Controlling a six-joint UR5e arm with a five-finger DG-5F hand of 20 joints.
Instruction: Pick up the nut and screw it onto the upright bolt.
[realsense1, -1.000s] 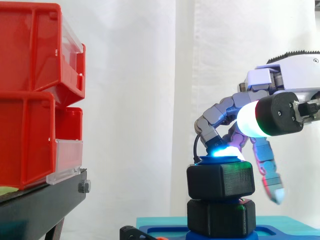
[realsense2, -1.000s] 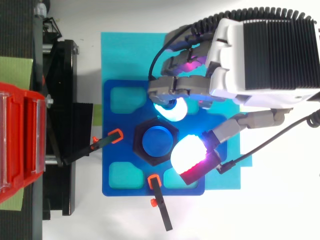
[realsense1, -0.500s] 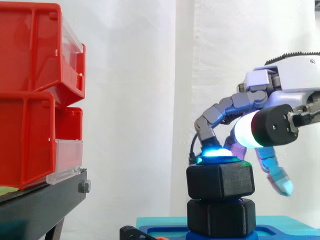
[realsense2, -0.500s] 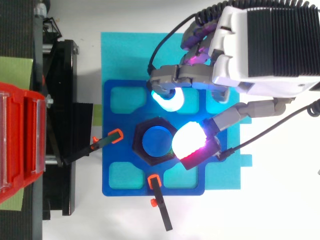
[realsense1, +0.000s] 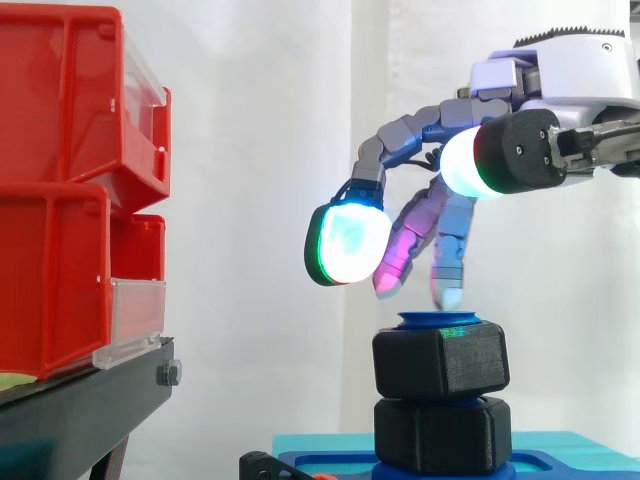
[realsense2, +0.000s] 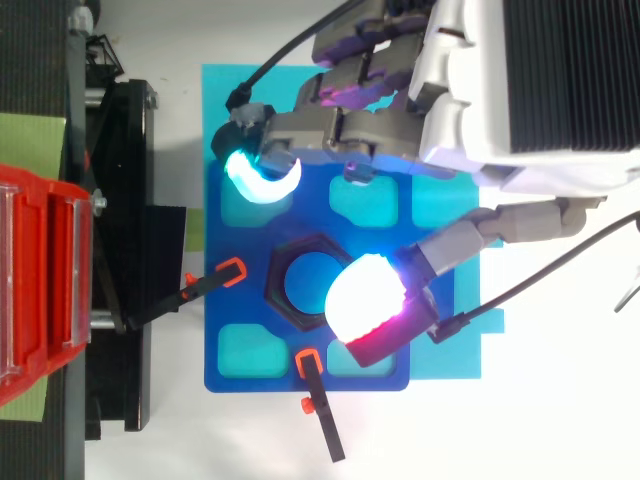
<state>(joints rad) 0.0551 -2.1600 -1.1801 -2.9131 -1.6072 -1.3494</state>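
Your hand hovers spread and empty above the black nut; blue tray on a cyan mat, white curtain behind.

Black hexagonal nut sits level around the upright blue bolt's top.
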